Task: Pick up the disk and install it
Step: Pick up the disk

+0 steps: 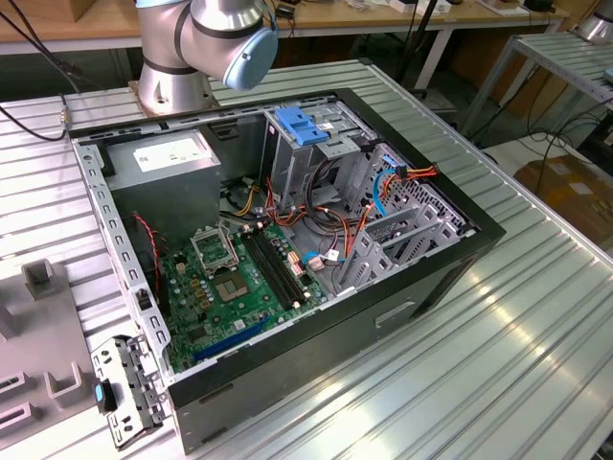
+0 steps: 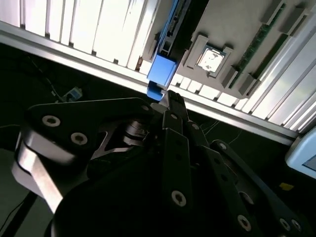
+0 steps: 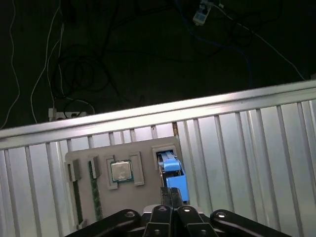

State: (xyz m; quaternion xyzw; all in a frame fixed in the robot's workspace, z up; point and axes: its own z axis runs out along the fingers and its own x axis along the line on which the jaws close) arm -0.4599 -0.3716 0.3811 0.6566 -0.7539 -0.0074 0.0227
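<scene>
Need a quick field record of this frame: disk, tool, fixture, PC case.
disk: standing in a slot of the grey fixture, not installed
tool: right at the disk's blue end
fixture also holds: processor chip
PC case: open on the table, blue-latched drive cage inside
</scene>
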